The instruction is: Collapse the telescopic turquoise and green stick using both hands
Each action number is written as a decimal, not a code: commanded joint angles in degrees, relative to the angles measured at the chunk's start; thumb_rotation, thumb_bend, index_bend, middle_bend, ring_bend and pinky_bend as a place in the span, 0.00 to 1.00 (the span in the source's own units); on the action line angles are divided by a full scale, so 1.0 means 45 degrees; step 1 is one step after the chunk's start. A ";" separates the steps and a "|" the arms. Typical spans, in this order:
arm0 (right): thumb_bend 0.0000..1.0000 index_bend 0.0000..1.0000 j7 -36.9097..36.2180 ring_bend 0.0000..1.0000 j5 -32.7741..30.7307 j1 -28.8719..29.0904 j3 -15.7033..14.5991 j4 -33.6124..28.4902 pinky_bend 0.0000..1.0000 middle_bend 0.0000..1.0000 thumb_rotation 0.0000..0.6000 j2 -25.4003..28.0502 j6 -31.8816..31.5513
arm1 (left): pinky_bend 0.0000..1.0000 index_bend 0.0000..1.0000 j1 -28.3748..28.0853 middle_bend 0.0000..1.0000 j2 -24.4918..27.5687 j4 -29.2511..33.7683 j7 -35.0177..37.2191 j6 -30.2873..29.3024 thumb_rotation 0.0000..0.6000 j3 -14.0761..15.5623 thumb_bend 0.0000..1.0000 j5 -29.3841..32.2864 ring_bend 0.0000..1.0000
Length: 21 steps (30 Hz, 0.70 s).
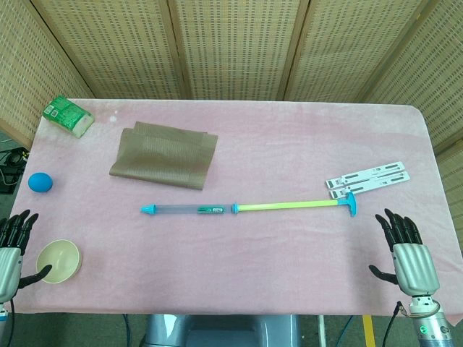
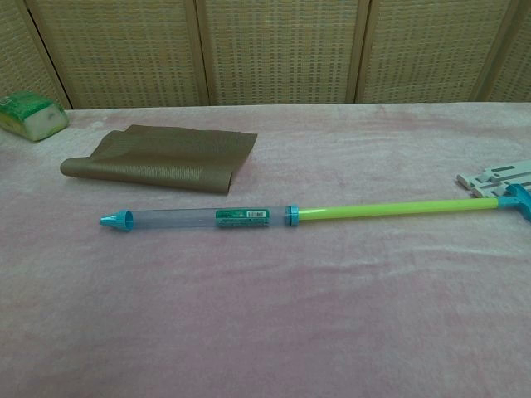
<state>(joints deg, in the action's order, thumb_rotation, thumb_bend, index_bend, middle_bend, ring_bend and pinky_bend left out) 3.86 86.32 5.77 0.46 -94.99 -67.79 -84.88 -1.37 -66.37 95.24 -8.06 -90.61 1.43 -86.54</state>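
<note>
The telescopic stick (image 1: 246,208) lies fully extended across the middle of the pink table, also in the chest view (image 2: 315,213). Its clear tube with a turquoise tip (image 1: 147,210) points left; the green rod ends in a turquoise T-handle (image 1: 350,203) on the right. My left hand (image 1: 13,249) hovers open at the table's near left corner, far from the tip. My right hand (image 1: 405,253) hovers open near the front right edge, a little below and right of the handle. Neither hand touches the stick or shows in the chest view.
A folded brown cloth (image 1: 165,154) lies behind the stick. A cream bowl (image 1: 58,261) sits beside my left hand, a blue ball (image 1: 40,181) further back, a green packet (image 1: 67,116) at the back left. White flat strips (image 1: 367,178) lie just behind the handle.
</note>
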 commanded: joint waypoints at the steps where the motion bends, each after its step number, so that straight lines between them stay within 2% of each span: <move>1: 0.17 0.07 -0.0007 0.00 0.0021 -0.0014 0.0007 0.0001 0.00 0.00 1.00 -0.0001 0.0020 | 0.00 0.00 0.0018 0.00 0.0007 0.0022 0.0005 -0.0002 1.00 -0.0035 0.05 -0.0008 0.00; 21: 0.17 0.07 -0.0093 0.00 0.0135 -0.0077 0.0142 -0.0048 0.00 0.00 1.00 0.0036 0.0108 | 0.00 0.00 0.0048 0.00 0.0048 0.0061 0.0080 0.0300 1.00 -0.0174 0.05 0.0024 0.00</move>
<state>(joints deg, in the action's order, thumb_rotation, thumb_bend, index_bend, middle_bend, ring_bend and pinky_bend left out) 3.45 86.89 5.40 1.09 -95.23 -67.61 -84.42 -1.14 -66.17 95.51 -7.72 -89.28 0.66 -86.45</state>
